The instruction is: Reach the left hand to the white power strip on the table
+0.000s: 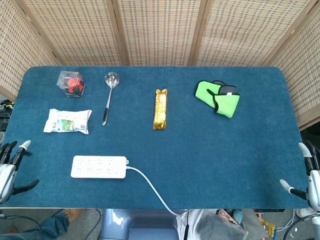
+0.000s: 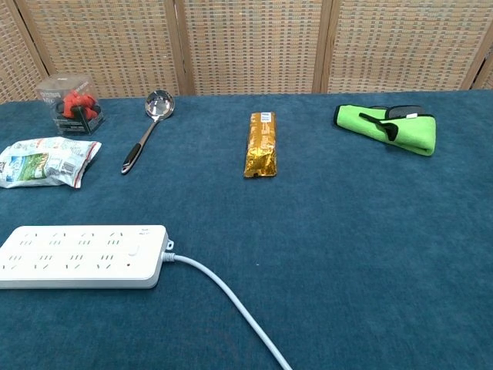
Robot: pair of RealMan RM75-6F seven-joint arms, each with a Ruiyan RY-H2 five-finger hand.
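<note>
Hand (image 1: 9,167), left, spread, apart from power strip (image 1: 98,167).

Silver hand (image 1: 9,167), dark white-tipped fingers (image 1: 22,148)

One power strip (image 1: 98,167), one ladle (image 1: 108,96), two hands (image 1: 9,170).

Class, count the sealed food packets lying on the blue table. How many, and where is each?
2. The white snack packet lies at the left, behind the power strip. The gold foil packet lies mid-table, right of the ladle.
</note>
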